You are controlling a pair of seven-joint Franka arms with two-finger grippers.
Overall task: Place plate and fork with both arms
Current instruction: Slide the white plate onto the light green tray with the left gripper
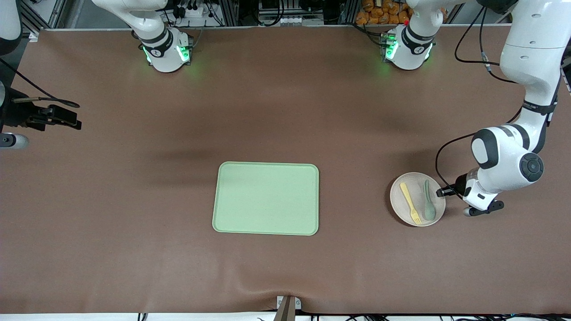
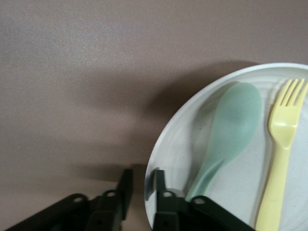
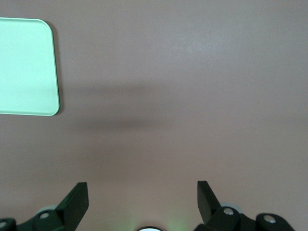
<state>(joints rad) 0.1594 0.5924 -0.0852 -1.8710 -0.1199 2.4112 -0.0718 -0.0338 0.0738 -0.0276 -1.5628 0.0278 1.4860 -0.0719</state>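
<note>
Brown table mat throughout. Plate (image 1: 417,199) near the left arm's end, carrying fork (image 1: 410,203) and green spoon (image 1: 429,201). Left gripper (image 2: 140,191) closing on the plate's rim; best lifted level. Right gripper (image 3: 143,199) spread wide over bare mat, waiting. Green tray (image 1: 266,199) mid-table, nothing between.
</note>
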